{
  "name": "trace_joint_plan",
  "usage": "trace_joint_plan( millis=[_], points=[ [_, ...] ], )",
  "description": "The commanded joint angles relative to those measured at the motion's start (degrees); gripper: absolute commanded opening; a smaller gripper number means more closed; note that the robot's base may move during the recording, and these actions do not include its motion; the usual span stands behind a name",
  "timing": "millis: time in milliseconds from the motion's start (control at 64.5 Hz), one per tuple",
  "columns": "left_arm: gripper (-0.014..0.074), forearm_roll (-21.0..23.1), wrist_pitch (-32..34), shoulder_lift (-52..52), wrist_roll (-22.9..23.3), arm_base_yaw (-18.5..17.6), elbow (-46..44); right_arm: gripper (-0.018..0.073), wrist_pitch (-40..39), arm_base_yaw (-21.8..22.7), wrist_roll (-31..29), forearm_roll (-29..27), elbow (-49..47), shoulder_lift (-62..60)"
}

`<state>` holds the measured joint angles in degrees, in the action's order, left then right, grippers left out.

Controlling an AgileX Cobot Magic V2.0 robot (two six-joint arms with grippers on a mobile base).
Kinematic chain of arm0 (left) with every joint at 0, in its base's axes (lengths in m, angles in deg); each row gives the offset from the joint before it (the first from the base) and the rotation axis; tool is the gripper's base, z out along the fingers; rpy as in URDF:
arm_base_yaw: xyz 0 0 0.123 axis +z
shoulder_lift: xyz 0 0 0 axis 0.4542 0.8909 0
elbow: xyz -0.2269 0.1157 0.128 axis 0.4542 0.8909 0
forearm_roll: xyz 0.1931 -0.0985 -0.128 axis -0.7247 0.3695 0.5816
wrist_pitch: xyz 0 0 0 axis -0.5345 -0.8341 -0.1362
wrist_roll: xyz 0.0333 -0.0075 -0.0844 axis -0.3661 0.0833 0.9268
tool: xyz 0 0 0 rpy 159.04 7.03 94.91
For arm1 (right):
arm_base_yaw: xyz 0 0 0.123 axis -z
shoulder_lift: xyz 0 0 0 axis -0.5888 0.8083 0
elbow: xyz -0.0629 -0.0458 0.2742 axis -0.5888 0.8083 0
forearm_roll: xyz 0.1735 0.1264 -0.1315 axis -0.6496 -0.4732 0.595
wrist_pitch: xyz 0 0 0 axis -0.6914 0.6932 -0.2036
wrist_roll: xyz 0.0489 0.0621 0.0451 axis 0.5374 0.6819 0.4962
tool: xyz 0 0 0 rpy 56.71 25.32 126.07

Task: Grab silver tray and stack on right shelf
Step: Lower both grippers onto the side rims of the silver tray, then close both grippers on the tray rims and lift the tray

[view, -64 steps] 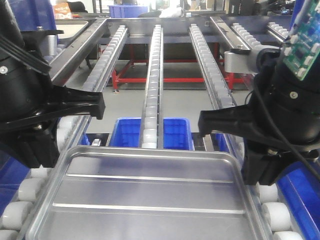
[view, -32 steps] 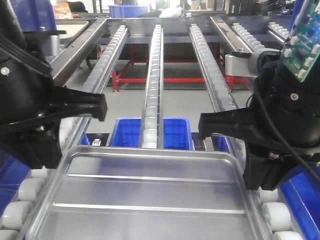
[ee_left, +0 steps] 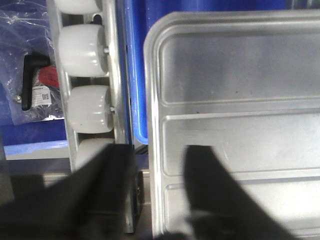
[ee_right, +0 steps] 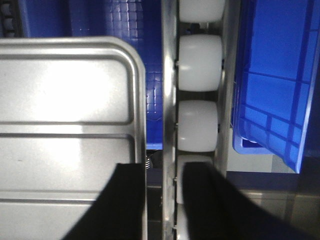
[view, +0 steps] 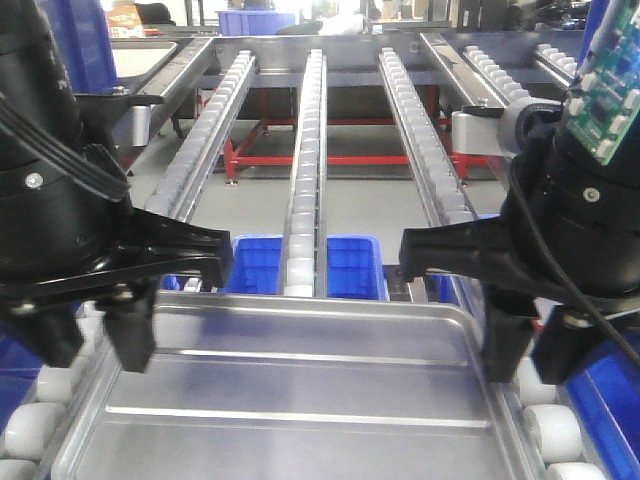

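- The silver tray (view: 300, 390) lies flat, its side edges over rows of white rollers (ee_right: 198, 62) and its far edge above a blue bin (view: 258, 266).
- The left gripper (ee_left: 152, 192) straddles the tray's left rim with its jaws apart. One finger is over the base and the other is outside it, by the rollers.
- The right gripper (ee_right: 165, 200) straddles the right rim in the same way, jaws apart.

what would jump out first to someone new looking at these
The shiny ridged rectangular silver tray fills the foreground, lying on white rollers. The black left gripper and right gripper loom at either side, open, each straddling a side rim. Beyond it sits a blue plastic crate under long roller rails.
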<state>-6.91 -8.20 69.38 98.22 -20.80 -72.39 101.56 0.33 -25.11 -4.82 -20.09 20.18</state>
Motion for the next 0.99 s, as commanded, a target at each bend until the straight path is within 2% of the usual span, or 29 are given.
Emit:
trace_joint_plan(
  millis=[0,62,388,667,977],
  points=[
    [0.0395,-0.32,0.07,-1.6,0.22,-0.37,-1.65,0.0489,-0.83,0.03,-0.25,0.38,-1.76,-1.76],
    [0.0388,-0.67,-0.06,-1.36,0.22,-0.37,-1.65,0.0521,-1.01,0.03,-0.25,0.38,-1.76,-1.5],
    [0.0265,-1.6,0.29,1.46,0.22,-0.23,-1.65,0.052,-3.22,0.09,-0.25,0.38,-1.76,1.29],
    [0.0262,0.52,1.33,2.95,0.31,2.78,-1.65,0.052,-3.46,0.09,-0.25,0.24,-1.76,2.21],
    [0.0262,0.52,1.33,3.09,0.31,2.75,-1.65,0.0519,-3.53,0.09,-0.25,0.24,-1.81,2.2]
  ],
)
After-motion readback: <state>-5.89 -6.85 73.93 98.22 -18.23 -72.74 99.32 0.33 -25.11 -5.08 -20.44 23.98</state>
